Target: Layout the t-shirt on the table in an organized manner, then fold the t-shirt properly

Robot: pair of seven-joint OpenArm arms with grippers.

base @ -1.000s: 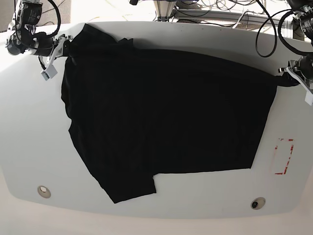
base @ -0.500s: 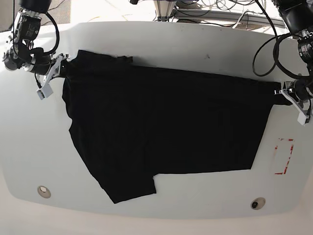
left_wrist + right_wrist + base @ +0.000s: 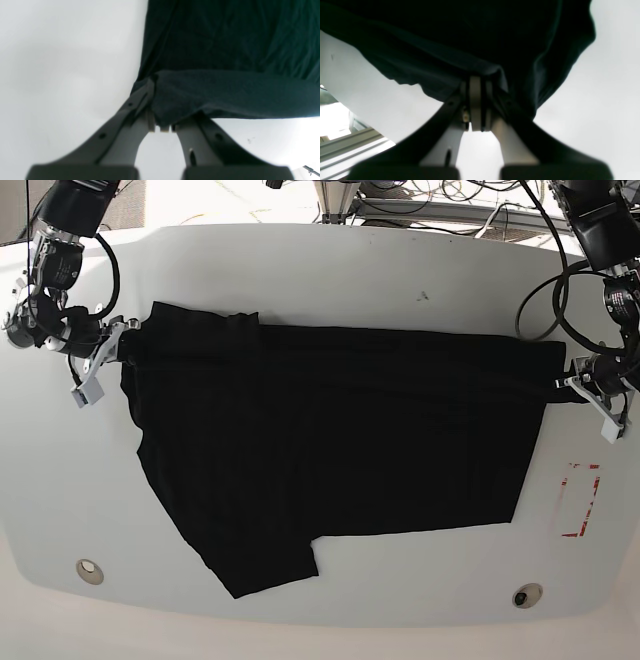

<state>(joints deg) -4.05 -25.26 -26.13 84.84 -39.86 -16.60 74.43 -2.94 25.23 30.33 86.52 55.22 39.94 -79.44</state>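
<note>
Hidden: the print on the t-shirt [image 3: 330, 470] was not seen.
Left gripper [image 3: 160, 122]: clamped on the hem.
Right gripper [image 3: 476, 100]: clamped on cloth.
Changed: the far edge was drawn nearer.

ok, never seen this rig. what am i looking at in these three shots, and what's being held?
It is a two-armed robot working over a white table. The base view looks down on the whole table from above. The other two pictures come from cameras mounted on the wrists, looking out along each gripper's fingers.

A black t-shirt lies spread on the table, one sleeve sticking out toward the near edge. The table also carries a red rectangle mark and two small round metal fittings.

In the base view the left gripper is on the right side and the right gripper on the left. Each is shut on an edge of the t-shirt at opposite ends; the wrist views show the cloth pinched between the fingers, with the fabric bunched at each grip.
</note>
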